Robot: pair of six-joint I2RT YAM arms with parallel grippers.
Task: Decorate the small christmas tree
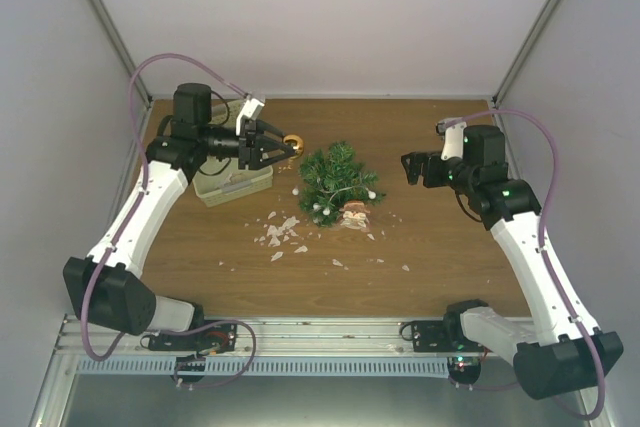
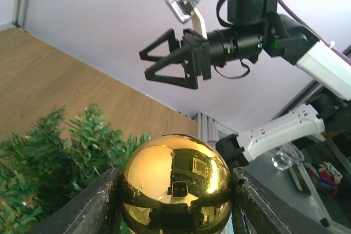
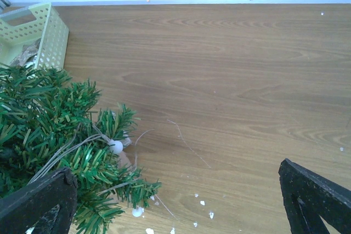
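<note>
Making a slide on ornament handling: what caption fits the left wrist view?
Left gripper clamps a gold ball ornament near the small christmas tree; the open right gripper faces it.

A robotics lab test cell; white panel walls (image 1: 330, 17) in aluminium framing (image 1: 105, 19) enclose a wooden tabletop (image 1: 450, 257).

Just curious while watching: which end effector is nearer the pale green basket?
Left. The left end effector, holding a gold bauble, hovers just beside the basket; the right end effector is beyond the christmas tree.
</note>
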